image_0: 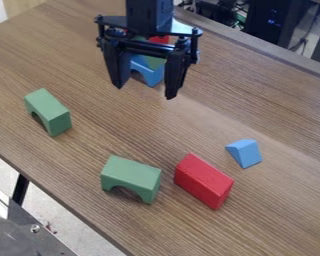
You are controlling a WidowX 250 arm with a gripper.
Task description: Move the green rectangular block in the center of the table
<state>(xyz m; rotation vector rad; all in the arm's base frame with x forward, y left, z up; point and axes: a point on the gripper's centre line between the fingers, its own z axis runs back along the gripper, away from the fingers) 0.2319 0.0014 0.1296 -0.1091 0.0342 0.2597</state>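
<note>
Your pincer (144,92) hangs over the part of the surface (269,117) toward its far long edge, its two fingers spread apart. Through the gap between them you can see a blue arch (151,78), with a bit of green block (154,62) and a bit of red block (160,39) showing behind the pincer's frame. That green block is mostly hidden, so you cannot tell its full shape or whether it touches the blue arch.

You have two more green pieces in plain sight, both upright with their cut-outs down. The first green arch (49,111) stands toward the near long edge, over on the side of the short edge you can see. The second green arch (131,174) is farther along that same near edge, well apart from the first.

Just beside the second arch, with a narrow strip of surface between, you have the red rectangular block (204,179). From there toward the far edge, near the red rectangular block but apart from it, sits the blue wedge (245,152). Past the far edge you have a black casing (273,25) with small blue lights.
</note>
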